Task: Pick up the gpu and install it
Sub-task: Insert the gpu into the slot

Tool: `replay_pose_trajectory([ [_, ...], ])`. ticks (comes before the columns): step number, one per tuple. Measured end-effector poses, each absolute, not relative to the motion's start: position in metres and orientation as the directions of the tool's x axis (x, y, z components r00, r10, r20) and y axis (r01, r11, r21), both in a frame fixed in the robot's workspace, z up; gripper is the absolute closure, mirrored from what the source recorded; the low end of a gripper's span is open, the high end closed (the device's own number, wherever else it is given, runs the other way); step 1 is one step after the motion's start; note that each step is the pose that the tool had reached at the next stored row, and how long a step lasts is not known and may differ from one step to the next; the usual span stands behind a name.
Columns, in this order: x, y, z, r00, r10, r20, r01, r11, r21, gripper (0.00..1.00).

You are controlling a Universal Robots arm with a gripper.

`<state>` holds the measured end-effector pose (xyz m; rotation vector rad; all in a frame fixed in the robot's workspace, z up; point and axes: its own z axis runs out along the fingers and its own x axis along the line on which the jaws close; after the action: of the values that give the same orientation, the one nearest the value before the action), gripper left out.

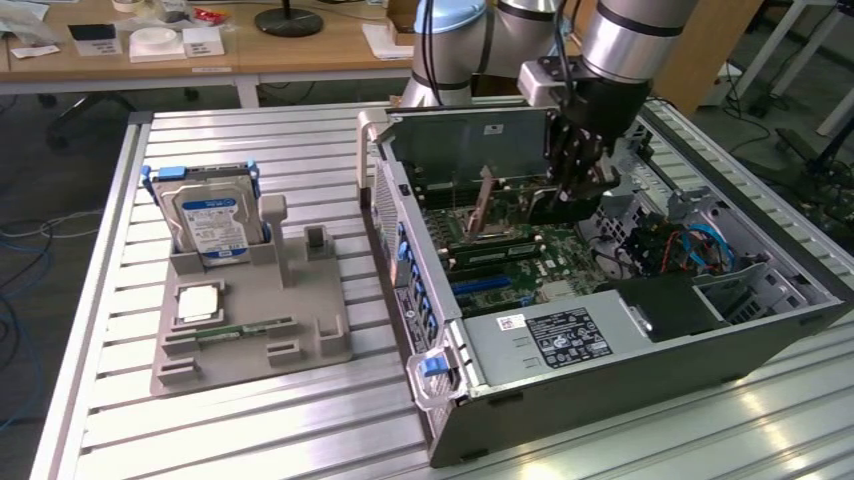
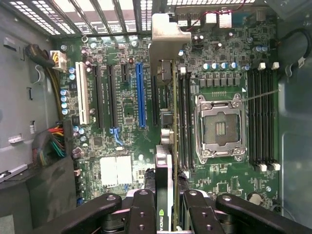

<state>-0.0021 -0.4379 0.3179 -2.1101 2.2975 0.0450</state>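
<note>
Gpu (image 2: 164,195) hangs edge-on inside the open computer case (image 1: 641,350), clamped between the fingers of the gripper (image 2: 168,207), its silver bracket (image 2: 168,34) toward the case's rear wall. It hovers over the motherboard (image 2: 122,146), between the blue slot (image 2: 140,92) and the empty processor socket (image 2: 219,126). The power supply (image 1: 561,335) lies at the case's near side. The case rests on a slatted aluminium table (image 1: 267,430). On the exterior view's left stands a grey holder (image 1: 254,345) carrying a hard drive (image 1: 211,225) upright and a memory stick (image 1: 247,328) lying flat. Beyond, a wooden desk (image 1: 200,55) holds papers.
</note>
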Motion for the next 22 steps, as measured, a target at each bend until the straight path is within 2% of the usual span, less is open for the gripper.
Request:
replay_pose_trajectory([
  [22, -0.0043, -0.4392, 0.3143, -0.074, -0.997, -0.036, -0.997, 0.073, 0.006, 0.73],
])
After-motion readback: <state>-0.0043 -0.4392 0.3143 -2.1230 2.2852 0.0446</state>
